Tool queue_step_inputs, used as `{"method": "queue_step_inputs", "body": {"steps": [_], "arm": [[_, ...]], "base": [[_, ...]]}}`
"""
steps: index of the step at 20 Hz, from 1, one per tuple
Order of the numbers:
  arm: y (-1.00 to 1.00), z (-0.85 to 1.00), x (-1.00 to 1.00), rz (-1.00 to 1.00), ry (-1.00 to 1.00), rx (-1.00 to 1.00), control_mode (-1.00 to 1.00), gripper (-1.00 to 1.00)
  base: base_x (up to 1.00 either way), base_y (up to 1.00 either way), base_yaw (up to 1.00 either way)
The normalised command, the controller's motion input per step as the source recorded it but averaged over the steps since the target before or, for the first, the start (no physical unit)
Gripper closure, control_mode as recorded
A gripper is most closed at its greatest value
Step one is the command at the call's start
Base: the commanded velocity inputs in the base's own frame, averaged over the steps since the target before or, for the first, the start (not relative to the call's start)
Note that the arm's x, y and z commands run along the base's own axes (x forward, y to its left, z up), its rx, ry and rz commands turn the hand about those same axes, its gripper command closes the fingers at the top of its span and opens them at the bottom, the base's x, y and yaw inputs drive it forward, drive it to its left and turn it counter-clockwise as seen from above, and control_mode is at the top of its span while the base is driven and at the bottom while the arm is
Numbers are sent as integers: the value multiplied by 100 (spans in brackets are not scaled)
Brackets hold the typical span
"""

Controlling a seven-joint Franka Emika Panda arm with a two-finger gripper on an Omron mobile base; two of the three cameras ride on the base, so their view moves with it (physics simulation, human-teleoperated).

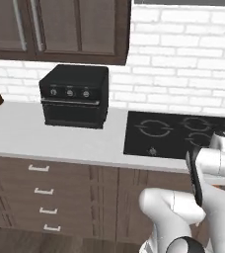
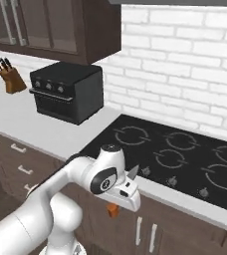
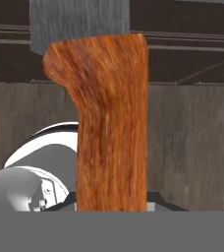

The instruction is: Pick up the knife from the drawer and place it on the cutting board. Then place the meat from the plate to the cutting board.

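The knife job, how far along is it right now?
Done, by the look of it: the knife is out of the drawer and gripped in the tool, its orange-red handle rising between the fingers in the hand view, its grey blade tip poking up beside the cooktop in the right base view. In hand: carrying it. Left: setting it on the cutting board, then moving the meat over from the plate.
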Motion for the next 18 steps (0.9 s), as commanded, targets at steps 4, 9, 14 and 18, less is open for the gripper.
{"method": "queue_step_inputs", "body": {"steps": [4, 9, 14, 18], "arm": [[0, 0, 0, 0, 0, 0, 100, 100], [0, 0, 0, 0, 0, 0, 100, 100], [0, 0, 0, 0, 0, 0, 100, 100], [0, 0, 0, 0, 0, 0, 100, 100]], "base": [[-79, 11, 57], [-100, 0, 42], [-100, 2, 36], [-98, 12, 39]]}}
